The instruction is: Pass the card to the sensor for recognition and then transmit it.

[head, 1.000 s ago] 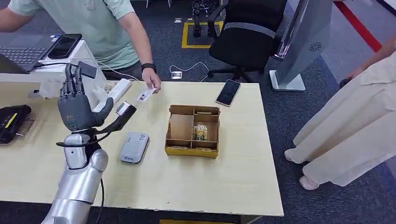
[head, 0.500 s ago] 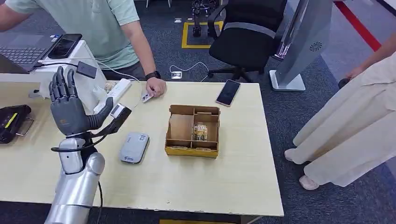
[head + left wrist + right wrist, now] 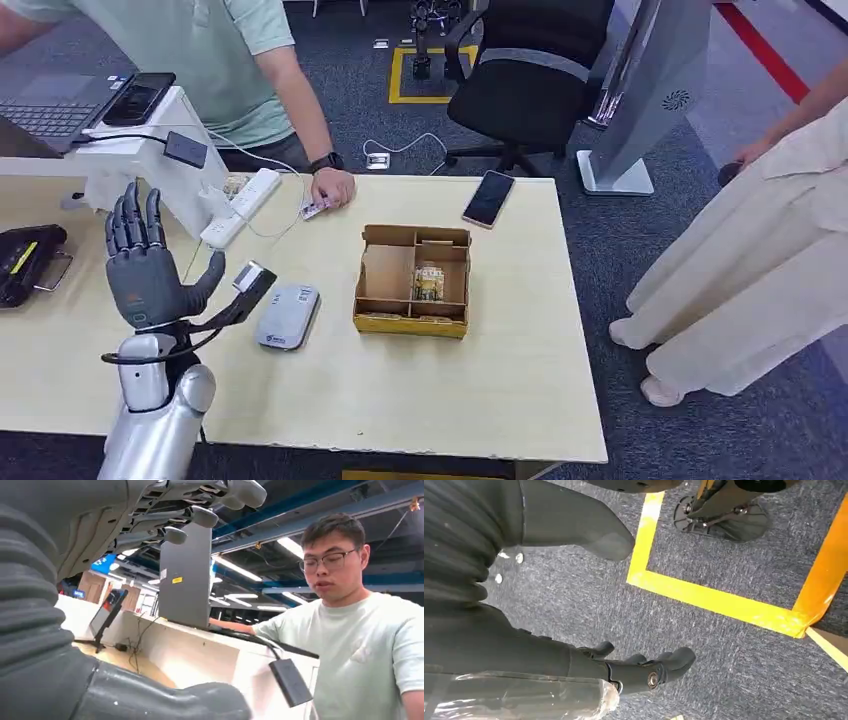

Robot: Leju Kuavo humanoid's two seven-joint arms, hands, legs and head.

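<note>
A small white card [image 3: 314,209] lies on the table near its far edge, under the fingers of a person's hand [image 3: 333,187]. The grey sensor [image 3: 287,315] lies flat on the table, just right of my left hand [image 3: 150,272]. That hand is raised with fingers spread upward and holds nothing; the left wrist view shows its fingers [image 3: 200,510] and thumb [image 3: 160,700] apart. My right hand [image 3: 624,670] hangs over the carpet floor with its fingers stretched out and nothing in it.
A yellow cardboard box [image 3: 369,320] with a small jar in it stands mid-table. A phone [image 3: 489,198] lies at the far edge, a white power strip [image 3: 243,205] and cables at far left, a black device [image 3: 25,262] at the left edge. Another person stands right.
My left hand has dropped and drawn back towards me, away from the card. The person's hand has lowered the card onto the table and rests on it.
</note>
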